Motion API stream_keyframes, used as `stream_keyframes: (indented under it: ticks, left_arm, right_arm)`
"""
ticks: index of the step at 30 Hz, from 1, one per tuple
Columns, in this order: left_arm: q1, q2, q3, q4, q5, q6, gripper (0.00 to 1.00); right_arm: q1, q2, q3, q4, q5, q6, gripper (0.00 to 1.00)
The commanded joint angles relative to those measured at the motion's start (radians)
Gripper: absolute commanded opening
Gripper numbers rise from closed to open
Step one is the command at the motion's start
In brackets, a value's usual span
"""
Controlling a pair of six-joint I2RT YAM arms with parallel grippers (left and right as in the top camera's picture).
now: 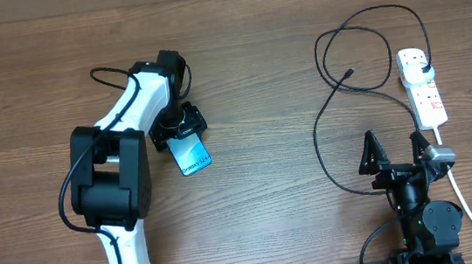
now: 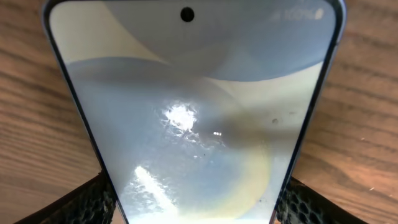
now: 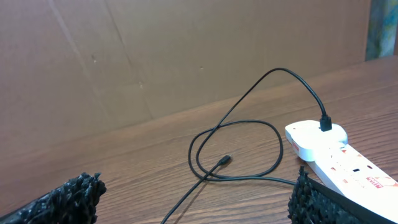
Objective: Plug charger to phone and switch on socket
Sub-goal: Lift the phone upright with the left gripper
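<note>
The phone (image 1: 191,155) lies screen up on the table, left of centre, and its pale screen fills the left wrist view (image 2: 193,118). My left gripper (image 1: 180,131) is closing on its sides, one finger at each edge (image 2: 193,208). The charger cable (image 1: 333,131) loops over the right side of the table, with its loose connector tip (image 1: 350,72) lying free and its black plug (image 1: 423,67) sitting in the socket (image 1: 425,94). My right gripper (image 1: 394,152) is open and empty near the front edge. In the right wrist view (image 3: 193,205) it faces the tip (image 3: 225,160) and the socket (image 3: 339,158).
The socket's thick white cord (image 1: 468,204) runs down past my right arm to the front edge. A brown cardboard wall (image 3: 155,56) stands behind the table. Bare wood lies between the phone and the cable loops.
</note>
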Motion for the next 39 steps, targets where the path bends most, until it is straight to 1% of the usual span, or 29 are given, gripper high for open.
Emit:
stream_keyframes:
  ticks: [1,13,15,20,22,23,25,32,39]
  left_arm:
    - [-0.011,0.042,0.036,-0.040,0.004,0.000,0.76]
    - [-0.011,0.042,0.187,-0.204,0.006,0.030,0.75]
    - [-0.011,0.042,0.210,-0.241,0.035,0.061,0.73]
    - [-0.011,0.042,0.236,-0.311,0.108,0.093,0.74]
    - [-0.011,0.042,0.242,-0.329,0.164,0.118,0.73]
    - [-0.011,0.042,0.246,-0.346,0.214,0.144,0.72]
    - [-0.011,0.042,0.251,-0.364,0.250,0.166,0.72]
    - [-0.011,0.042,0.274,-0.433,0.286,0.189,0.72]
    - [-0.011,0.042,0.333,-0.487,0.369,0.235,0.72]
  right_arm:
    - [-0.003,-0.006,-0.011,0.006,-0.002,-0.008,1.00]
    - [-0.003,-0.006,-0.011,0.006,-0.002,-0.008,1.00]
    - [-0.003,-0.006,-0.011,0.006,-0.002,-0.008,1.00]
    - [-0.003,-0.006,-0.011,0.006,-0.002,-0.008,1.00]
    - [-0.003,-0.006,-0.011,0.006,-0.002,-0.008,1.00]
    - [-0.003,-0.006,-0.011,0.006,-0.002,-0.008,1.00]
    - [-0.003,-0.006,-0.011,0.006,-0.002,-0.008,1.00]
    - [-0.003,-0.006,-0.011,0.006,-0.002,-0.008,1.00]
    - [-0.003,-0.006,-0.011,0.006,-0.002,-0.008,1.00]
